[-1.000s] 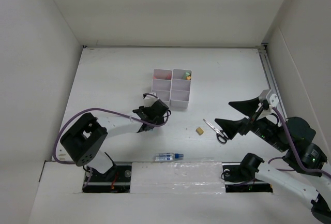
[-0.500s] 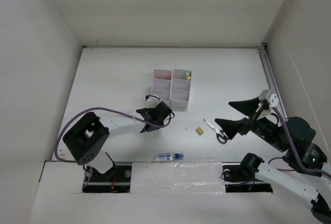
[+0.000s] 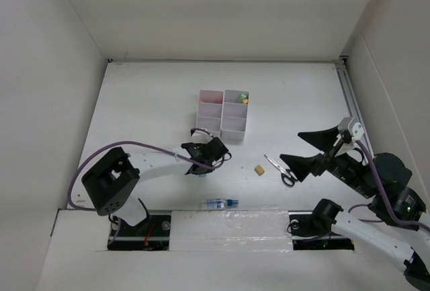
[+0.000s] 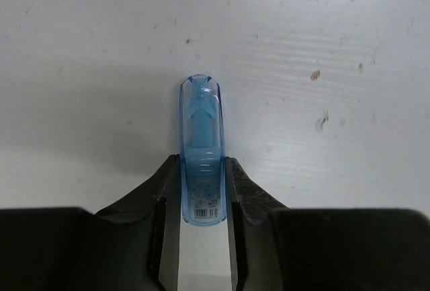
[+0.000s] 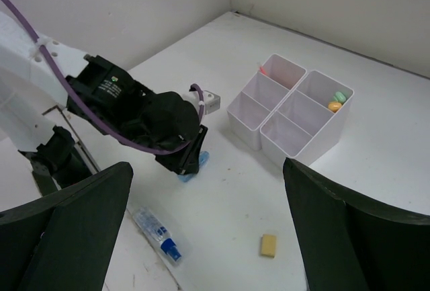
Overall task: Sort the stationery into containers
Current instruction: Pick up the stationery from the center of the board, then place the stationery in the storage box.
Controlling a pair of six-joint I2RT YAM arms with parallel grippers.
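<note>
My left gripper (image 4: 201, 164) is low on the table, its fingers pressed against both sides of the small blue tube (image 4: 200, 136), which lies flat in front of the white organizer (image 3: 223, 114). In the top view that gripper (image 3: 205, 164) is just near-left of the organizer. My right gripper (image 3: 305, 151) is open wide and empty, hovering above the black-handled scissors (image 3: 280, 169). The tan eraser (image 3: 258, 169) lies left of the scissors. The clear blue-capped bottle (image 3: 219, 203) lies at the near edge. Green and orange pieces (image 3: 243, 98) sit in the far right compartment.
White walls enclose the table on the left, back and right. A strip of tape (image 3: 222, 217) runs along the near edge by the bottle. A pink tip (image 5: 263, 70) shows in the organizer's far left compartment. The left arm's purple cable (image 3: 134, 146) loops over the table.
My left gripper has moved slightly toward the near side, to the blue tube. The right arm has not moved.
</note>
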